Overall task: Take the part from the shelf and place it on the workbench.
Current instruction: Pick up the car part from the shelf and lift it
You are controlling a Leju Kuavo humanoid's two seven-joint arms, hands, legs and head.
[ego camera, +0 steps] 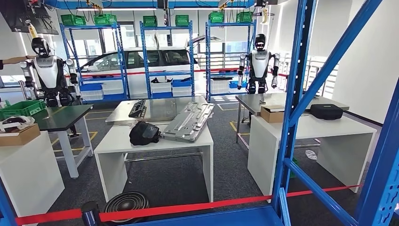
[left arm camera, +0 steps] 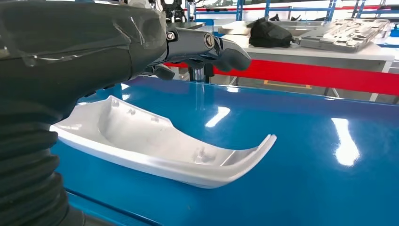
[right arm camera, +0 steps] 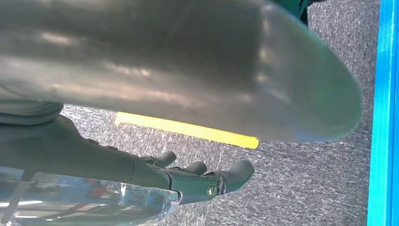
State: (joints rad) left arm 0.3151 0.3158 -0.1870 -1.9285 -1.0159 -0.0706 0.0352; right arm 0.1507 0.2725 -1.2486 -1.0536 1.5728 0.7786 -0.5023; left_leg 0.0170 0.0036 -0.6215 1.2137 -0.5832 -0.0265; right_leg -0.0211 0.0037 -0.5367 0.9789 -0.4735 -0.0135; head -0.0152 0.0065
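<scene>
While my head looks out past the blue shelf frame (ego camera: 291,94) at the room, my left wrist camera looks down at the shelf (left arm camera: 301,155) itself, where the part (left arm camera: 160,148) lies: a white, curved plastic shell, hollow side up, resting on the glossy blue surface and tapering to a thin upturned tip. My left hand (left arm camera: 207,49) hangs above it, fingers loosely extended with nothing in them, not touching the part. From the head, a white desk (ego camera: 155,136) stands ahead beyond a red tape (ego camera: 188,207), carrying a long grey metal panel (ego camera: 189,121) and a black bundle (ego camera: 144,133) just beside it; the left wrist camera catches the same desk, bundle and panel from low, past the tape. To the right stands another white desk (ego camera: 320,127) with a cardboard box (ego camera: 272,114) and a black case (ego camera: 326,111). Two other humanoid robots (ego camera: 47,70) stand farther back in front of blue racks and a white car (ego camera: 141,66). My right wrist camera shows my right hand (right arm camera: 202,179) over grey carpet (right arm camera: 310,179) with a yellow floor stripe (right arm camera: 188,128), fingers apart and lightly curled, grasping nothing, with a blue post (right arm camera: 383,113) at the side.
</scene>
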